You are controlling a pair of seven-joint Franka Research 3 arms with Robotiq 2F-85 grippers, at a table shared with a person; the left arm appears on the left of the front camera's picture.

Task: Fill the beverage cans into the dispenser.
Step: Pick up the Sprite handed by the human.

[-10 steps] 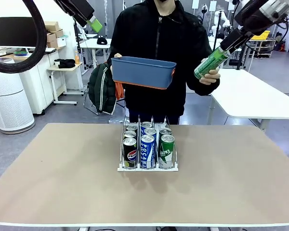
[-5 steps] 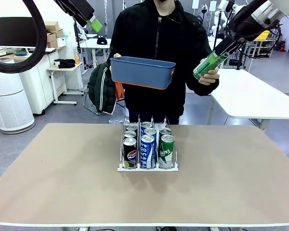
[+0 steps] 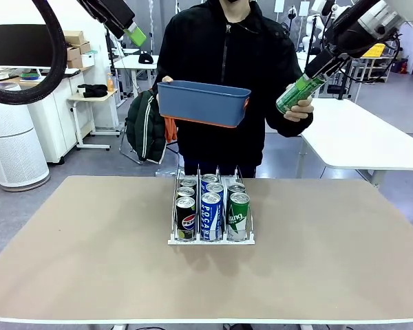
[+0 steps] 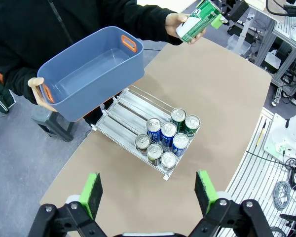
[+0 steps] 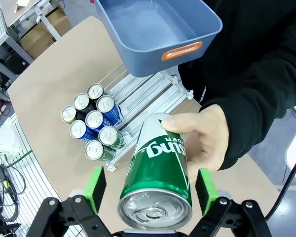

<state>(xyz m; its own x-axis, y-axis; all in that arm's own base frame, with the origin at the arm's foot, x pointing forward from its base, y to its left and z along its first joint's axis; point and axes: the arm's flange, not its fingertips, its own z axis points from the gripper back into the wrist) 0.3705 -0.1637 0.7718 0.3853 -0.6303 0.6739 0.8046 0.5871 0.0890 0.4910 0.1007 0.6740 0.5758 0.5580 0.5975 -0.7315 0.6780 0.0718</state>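
Observation:
A person's hand (image 5: 203, 143) holds out a green beverage can (image 5: 160, 185) tilted, its silver top toward me. My right gripper (image 5: 150, 190) straddles the can's top end with its jaws open and a small gap on each side; in the front view this gripper (image 3: 315, 71) meets the can (image 3: 297, 91) high at the right. The dispenser (image 3: 211, 240) sits mid-table with several cans (image 3: 211, 214) in the front of its three lanes. My left gripper (image 4: 149, 192) hangs open and empty high above the dispenser (image 4: 133, 106), and appears at upper left (image 3: 133, 32).
The person's other hand holds an empty blue bin (image 3: 203, 103) with orange handles above the far edge of the table. The back halves of the dispenser lanes (image 5: 150, 96) are bare. Brown tabletop (image 3: 89, 247) lies open on both sides of the dispenser.
My right gripper has slid left and down over the can's top end, and the person's hand with the can has shifted slightly left. The left arm has stayed still.

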